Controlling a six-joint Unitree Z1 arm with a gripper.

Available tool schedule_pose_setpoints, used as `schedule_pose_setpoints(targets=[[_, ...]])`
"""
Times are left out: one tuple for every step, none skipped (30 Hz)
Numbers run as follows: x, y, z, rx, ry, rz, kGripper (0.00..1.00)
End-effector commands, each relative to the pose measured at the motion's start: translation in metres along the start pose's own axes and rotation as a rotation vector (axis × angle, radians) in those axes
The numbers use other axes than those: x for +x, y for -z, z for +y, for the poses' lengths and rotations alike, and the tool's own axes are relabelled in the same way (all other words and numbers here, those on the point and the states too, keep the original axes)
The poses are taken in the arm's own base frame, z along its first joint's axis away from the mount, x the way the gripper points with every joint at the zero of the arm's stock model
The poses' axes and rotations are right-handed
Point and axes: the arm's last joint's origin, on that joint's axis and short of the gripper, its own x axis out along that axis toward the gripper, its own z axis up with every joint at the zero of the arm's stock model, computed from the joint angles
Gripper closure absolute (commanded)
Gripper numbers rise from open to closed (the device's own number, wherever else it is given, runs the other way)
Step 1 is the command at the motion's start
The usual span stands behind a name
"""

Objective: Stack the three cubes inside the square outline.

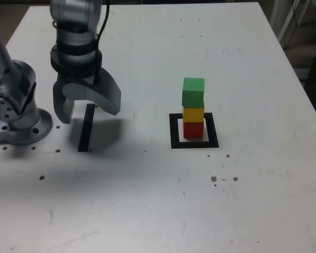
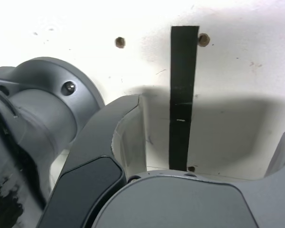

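Observation:
The three cubes stand in one upright stack in the exterior view: the red cube (image 1: 193, 129) at the base, the yellow cube (image 1: 193, 114) on it and the green cube (image 1: 193, 92) on top, slightly turned. The stack rests inside the square outline (image 1: 174, 130), a thick black frame with a pale centre. My gripper (image 1: 87, 112) hangs open and empty well to the exterior view's left of the stack, just above the table over a thin black strip (image 1: 86, 129). In the wrist view the open gripper (image 2: 206, 137) straddles that black strip (image 2: 183, 85); no cube shows there.
The arm's grey round base (image 1: 18, 124) is bolted at the exterior view's left edge, close beside the gripper. Small screw holes and dark specks (image 1: 214, 179) dot the white table (image 1: 147, 211). The table's right edge (image 1: 300, 79) runs past a dark gap.

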Motion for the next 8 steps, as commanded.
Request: schedule_pose_setpoints(targets=[[0.0042,-0.0001,-0.0006,0.001,0.003,0.009,0.0],[0.0059,0.0001,-0.0008,0.001,0.005,0.01,0.0],[0.0074,0.0004,-0.0009,0.001,0.007,0.01,0.0],[0.0086,0.0008,-0.001,0.001,0.008,0.011,0.0],[0.0093,0.0011,-0.0011,0.001,0.01,0.011,0.0],[0.0098,0.0013,-0.0011,0.001,0.011,0.01,0.0],[0.0099,0.0014,-0.0012,0.001,0.012,0.009,0.0],[0.0098,0.0014,-0.0012,0.001,0.013,0.008,0.0]])
